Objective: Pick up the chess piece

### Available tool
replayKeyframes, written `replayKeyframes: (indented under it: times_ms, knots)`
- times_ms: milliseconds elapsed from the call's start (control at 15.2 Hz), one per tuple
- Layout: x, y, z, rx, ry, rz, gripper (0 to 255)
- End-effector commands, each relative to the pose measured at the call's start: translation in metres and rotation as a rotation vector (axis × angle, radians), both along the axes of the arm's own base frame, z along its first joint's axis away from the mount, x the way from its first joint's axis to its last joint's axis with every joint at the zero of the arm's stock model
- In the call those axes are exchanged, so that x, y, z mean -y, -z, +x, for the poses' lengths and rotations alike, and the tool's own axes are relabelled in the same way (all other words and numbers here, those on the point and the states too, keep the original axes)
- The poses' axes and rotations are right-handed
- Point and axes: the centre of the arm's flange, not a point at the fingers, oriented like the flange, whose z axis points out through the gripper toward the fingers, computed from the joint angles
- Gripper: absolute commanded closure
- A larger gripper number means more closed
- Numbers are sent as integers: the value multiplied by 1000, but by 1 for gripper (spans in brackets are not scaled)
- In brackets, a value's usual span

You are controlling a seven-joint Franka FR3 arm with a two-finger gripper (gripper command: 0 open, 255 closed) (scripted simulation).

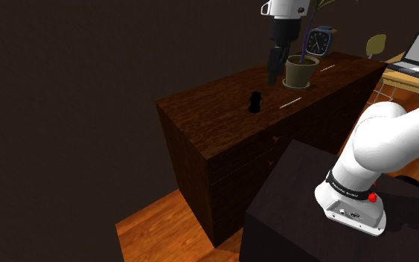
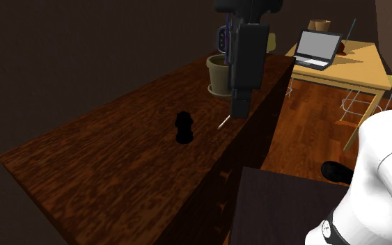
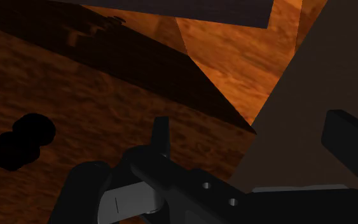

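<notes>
Fingers (image 3: 161,135) spread, hovering beside plant pot, away from upright black chess piece (image 2: 183,128) on dresser (image 2: 104,170).

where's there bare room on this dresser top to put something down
The widest bare stretch of the dresser top runs from the chess piece to the near corner in the second exterior view. The far end is crowded: plant pot, clock, and the gripper hanging beside the pot.
</notes>
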Motion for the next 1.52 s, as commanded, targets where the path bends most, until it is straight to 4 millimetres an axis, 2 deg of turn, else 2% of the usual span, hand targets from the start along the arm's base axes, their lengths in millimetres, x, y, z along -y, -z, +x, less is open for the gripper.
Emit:
replayKeyframes:
  times_ms: [0, 726, 1452]
  knots:
    - [0, 0, 0, 0, 0, 0, 0]
    - [84, 82, 77, -10, 67, -54, 0]
    - [177, 160, 147, -21, 135, -108, 0]
